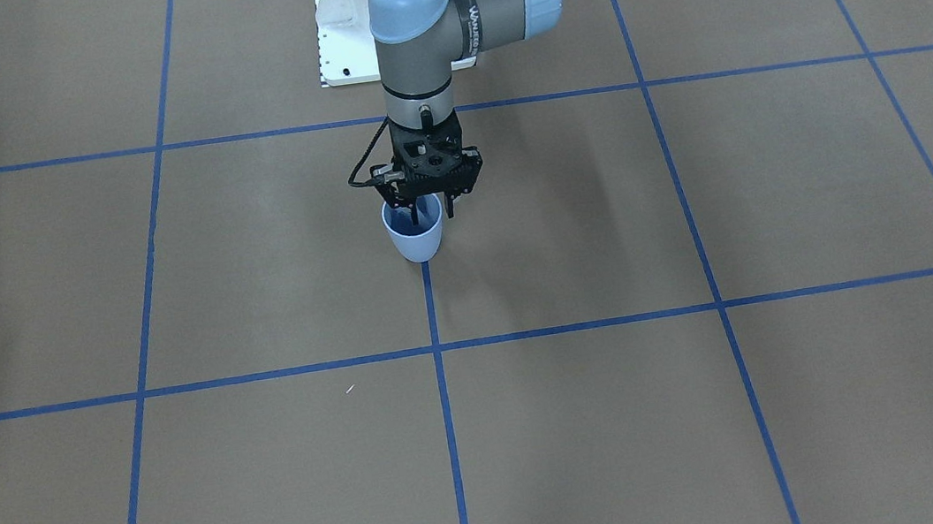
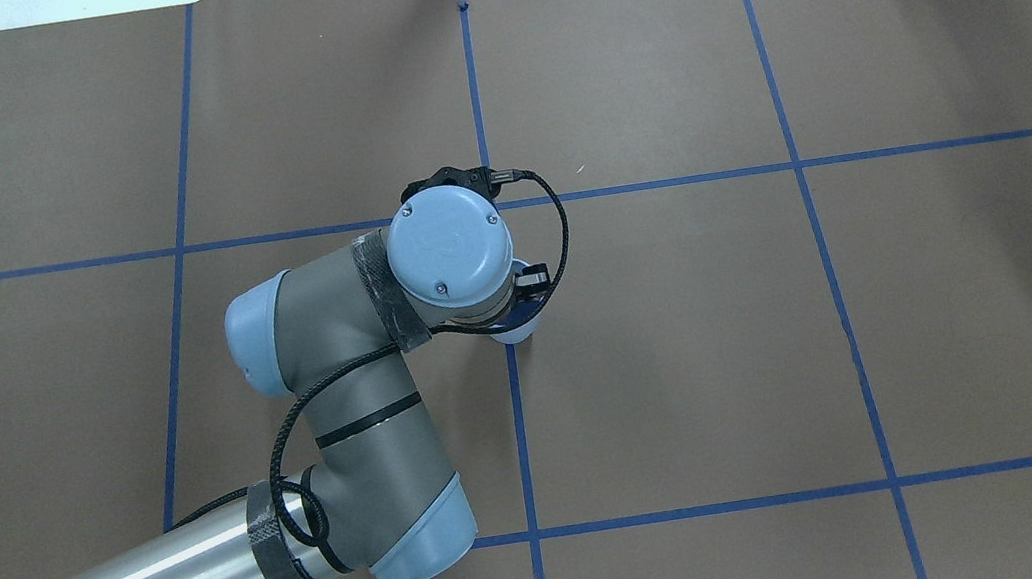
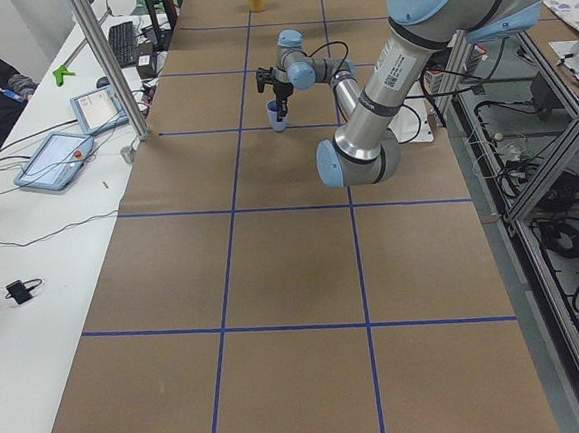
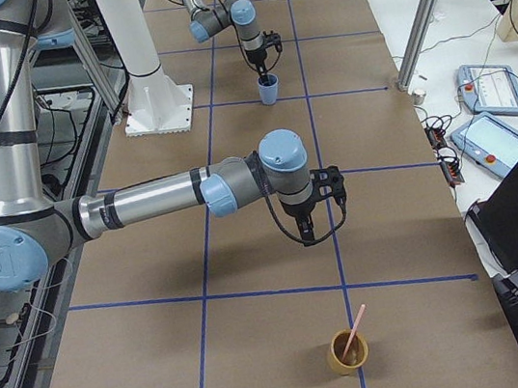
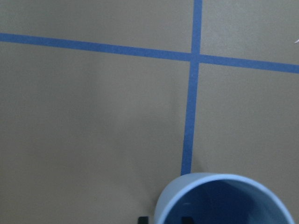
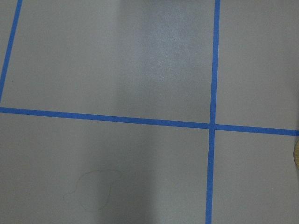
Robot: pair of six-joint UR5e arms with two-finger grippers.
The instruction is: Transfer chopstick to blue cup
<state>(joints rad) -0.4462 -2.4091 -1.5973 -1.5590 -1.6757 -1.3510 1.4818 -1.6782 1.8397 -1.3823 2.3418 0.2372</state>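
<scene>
Left pincer (image 1: 431,211) is over the blue cup (image 1: 417,240), jaws apart: one finger inside the rim, one outside, nothing visibly gripped. Right pincer (image 4: 308,230) hangs over the bare surface (image 1: 255,279); can't tell its opening. Pink chopstick (image 4: 355,328) leans in a yellow cup (image 4: 347,354), well apart from the blue one. Arm lettering (image 1: 476,25) isn't fully legible. The surface is brown paper with a blue tape grid (image 1: 445,407).

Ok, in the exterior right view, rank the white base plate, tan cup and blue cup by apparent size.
Largest: white base plate.
Then tan cup.
Smallest: blue cup, but it is farther from the camera, so the cups' true order is unsure.
</scene>
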